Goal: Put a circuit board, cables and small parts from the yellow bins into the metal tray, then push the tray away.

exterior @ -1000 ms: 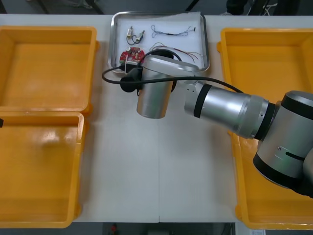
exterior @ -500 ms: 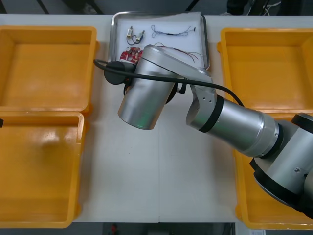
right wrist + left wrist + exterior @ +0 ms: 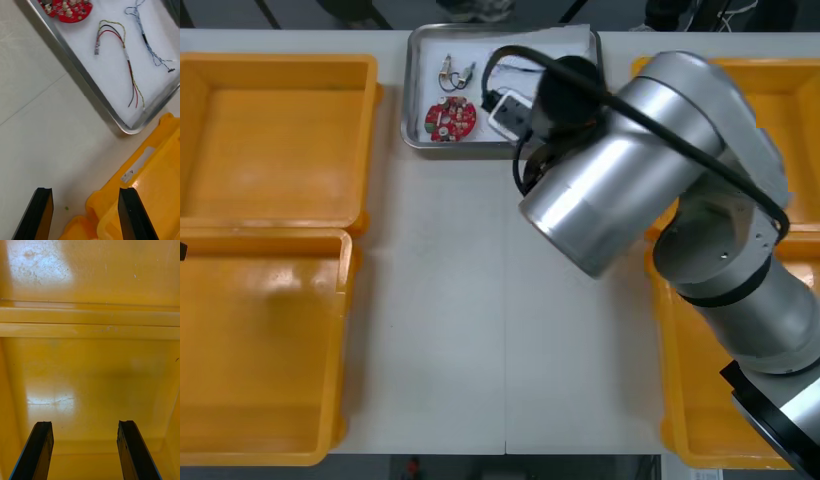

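The metal tray [image 3: 416, 138] stands at the table's far middle, white inside. In it lie a round red circuit board [image 3: 451, 118], small metal parts [image 3: 457, 72] and cables partly hidden by my right arm. My right gripper [image 3: 85, 213] is open with nothing between its fingers, above the bare table and the corner of a yellow bin [image 3: 150, 198], short of the tray's corner [image 3: 127, 129]. Beyond the fingers the tray holds the circuit board [image 3: 67, 9], a red and yellow cable [image 3: 125, 60] and a twisted blue and white cable [image 3: 150, 45]. My left gripper [image 3: 85, 453] is open over a yellow bin's floor [image 3: 90, 371].
Two yellow bins [image 3: 275, 140] [image 3: 260, 350] line the table's left side and hold nothing I can see. Yellow bins [image 3: 790, 120] on the right are largely covered by my right arm [image 3: 630, 180]. Bare table [image 3: 440, 320] spreads in front of the tray.
My right arm has swung from in front of the tray's left part to the right and risen toward the camera. The circuit board is uncovered now. The tray sits where it was.
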Robot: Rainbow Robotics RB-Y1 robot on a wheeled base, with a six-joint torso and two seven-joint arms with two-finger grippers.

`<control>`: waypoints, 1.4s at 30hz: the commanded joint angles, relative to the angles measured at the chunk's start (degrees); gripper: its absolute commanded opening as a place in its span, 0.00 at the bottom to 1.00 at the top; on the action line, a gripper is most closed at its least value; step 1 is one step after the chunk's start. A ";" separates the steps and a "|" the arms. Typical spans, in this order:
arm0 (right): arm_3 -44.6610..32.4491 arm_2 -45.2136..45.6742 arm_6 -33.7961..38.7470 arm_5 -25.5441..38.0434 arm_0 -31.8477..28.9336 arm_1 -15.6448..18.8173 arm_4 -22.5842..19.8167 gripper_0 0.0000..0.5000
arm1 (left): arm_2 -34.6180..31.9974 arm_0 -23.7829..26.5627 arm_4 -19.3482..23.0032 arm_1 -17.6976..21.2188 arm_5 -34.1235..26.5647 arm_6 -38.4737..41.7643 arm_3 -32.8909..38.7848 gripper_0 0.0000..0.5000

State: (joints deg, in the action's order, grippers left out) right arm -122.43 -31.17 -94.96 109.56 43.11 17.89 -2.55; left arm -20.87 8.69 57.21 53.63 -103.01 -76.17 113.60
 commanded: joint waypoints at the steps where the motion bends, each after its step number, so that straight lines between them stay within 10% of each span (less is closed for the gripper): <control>1: -8.26 9.03 -1.99 0.44 -6.20 2.50 -0.35 1.00 | -1.98 -1.04 -0.52 -0.37 0.44 -3.54 1.53 1.00; 16: -13.10 34.43 -0.32 0.44 -18.76 4.43 -8.35 1.00 | -1.98 -1.04 -0.52 -0.37 0.44 -3.54 1.53 1.00; 31: -13.89 56.40 0.39 0.44 -32.56 9.97 -26.89 1.00 | -1.98 -1.04 -0.52 -0.37 0.44 -3.54 1.53 1.00; 42: -19.16 57.72 3.29 0.44 -41.26 10.76 -27.68 1.00 | -1.98 -1.04 -0.52 -0.37 0.44 -3.54 1.53 1.00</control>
State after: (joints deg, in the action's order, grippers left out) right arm -139.65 24.94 -94.55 109.84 4.40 26.94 -29.42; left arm -20.88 8.45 57.19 53.57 -103.01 -76.17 113.65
